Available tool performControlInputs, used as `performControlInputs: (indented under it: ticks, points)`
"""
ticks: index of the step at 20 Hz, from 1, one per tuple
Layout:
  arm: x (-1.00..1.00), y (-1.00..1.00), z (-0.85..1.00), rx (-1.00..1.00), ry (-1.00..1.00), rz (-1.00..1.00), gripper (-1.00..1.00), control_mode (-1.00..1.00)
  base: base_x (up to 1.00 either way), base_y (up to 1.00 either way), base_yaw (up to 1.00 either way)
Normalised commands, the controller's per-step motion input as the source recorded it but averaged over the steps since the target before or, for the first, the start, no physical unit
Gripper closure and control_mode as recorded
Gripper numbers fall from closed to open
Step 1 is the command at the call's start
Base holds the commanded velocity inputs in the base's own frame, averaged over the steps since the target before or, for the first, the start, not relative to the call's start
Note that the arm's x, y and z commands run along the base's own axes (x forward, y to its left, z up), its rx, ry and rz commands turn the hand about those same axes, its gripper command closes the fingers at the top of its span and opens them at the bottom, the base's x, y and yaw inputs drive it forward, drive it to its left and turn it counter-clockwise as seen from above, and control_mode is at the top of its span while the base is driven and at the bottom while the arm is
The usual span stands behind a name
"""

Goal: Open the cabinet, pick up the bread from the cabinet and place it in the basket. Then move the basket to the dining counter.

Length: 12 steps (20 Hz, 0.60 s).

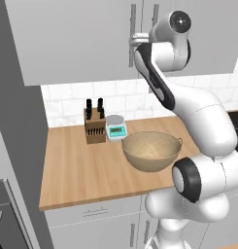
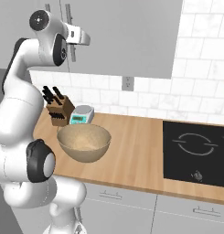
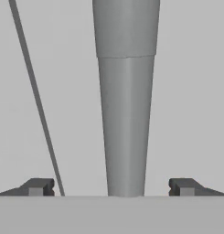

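I have the cabinet [image 1: 76,44] as my landmark: its flat light-grey doors are closed, hanging on the tiled wall above the wooden worktop [image 1: 76,165]. Whatever is behind those doors is hidden from me, so I cannot say where the bread sits.

To the right of the cabinet along the worktop, my right base camera shows a black hob [image 2: 195,153] set flush into the wood.

Below the cabinet, near the front half of the worktop, stands the basket [image 1: 150,151], round, tan and speckled, upright and with nothing visible inside it. It is well apart from the cabinet doors, lower and closer to me.

Behind the basket and directly under the cabinet, a wooden knife block [image 1: 94,127] with black handles stands near the tiles. A small kitchen scale [image 1: 115,128] with a teal display sits just beside the block, between it and the basket.

The tool [image 3: 111,187] is raised to the cabinet front, at the vertical silver bar handle [image 3: 126,114]. From the hand camera, the handle runs straight up the middle between the two dark fingertips [image 3: 38,186], which stand spread wide on either side without touching it. A thin dark seam between the doors [image 3: 35,98] slants just left of the handle.
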Motion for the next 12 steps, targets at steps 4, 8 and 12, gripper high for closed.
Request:
performControlInputs:
  ticks: [4,8,12]
  points:
    - [0.29,0.00,-0.12,0.02,-0.04,0.04,-1.00,-1.00,0.00,0.00,0.00]
    - [0.20,0.00,-0.01,0.00,0.00,0.02,1.00,-1.00,0.00,0.00,0.00]
    - [0.03,0.01,0.00,0.00,0.00,0.00,1.00,-1.00,0.00,0.00,0.00]
